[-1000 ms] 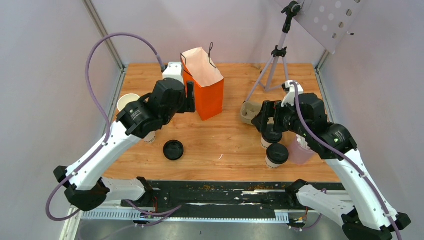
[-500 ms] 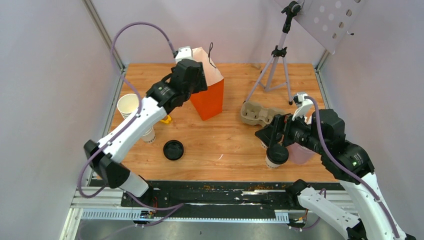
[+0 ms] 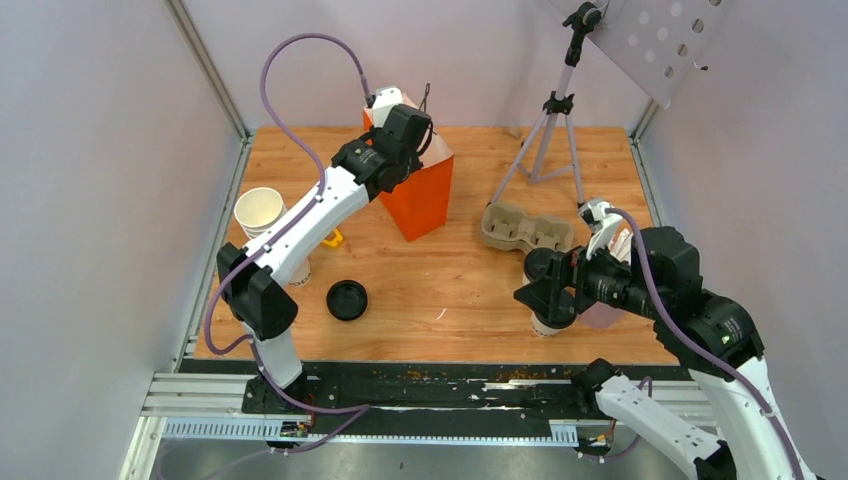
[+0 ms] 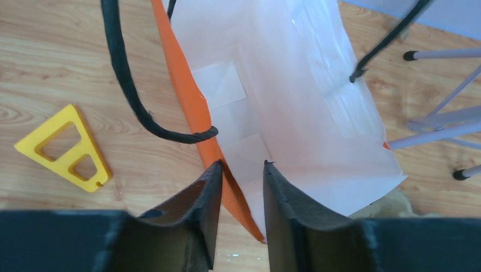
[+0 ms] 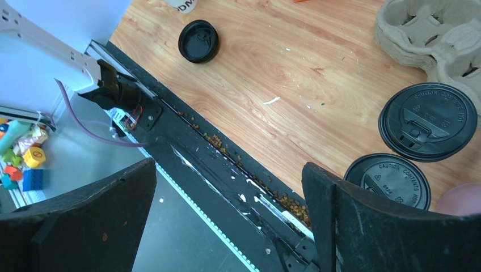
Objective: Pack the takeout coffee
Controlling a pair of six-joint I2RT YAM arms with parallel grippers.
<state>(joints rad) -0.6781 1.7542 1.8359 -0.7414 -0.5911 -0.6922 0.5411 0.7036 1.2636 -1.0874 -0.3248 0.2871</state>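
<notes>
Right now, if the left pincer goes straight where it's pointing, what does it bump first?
Probably the orange paper bag: the left pincer points down at its open top, with the bag's side wall between its fingers. Exactly how close, I can't tell.

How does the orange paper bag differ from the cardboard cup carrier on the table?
The orange bag stands upright; the cup carrier lies flat. The bag is bright orange with black cord handles; the carrier is beige moulded pulp with round wells. Both are open-topped, and no cup shows in either.
</notes>
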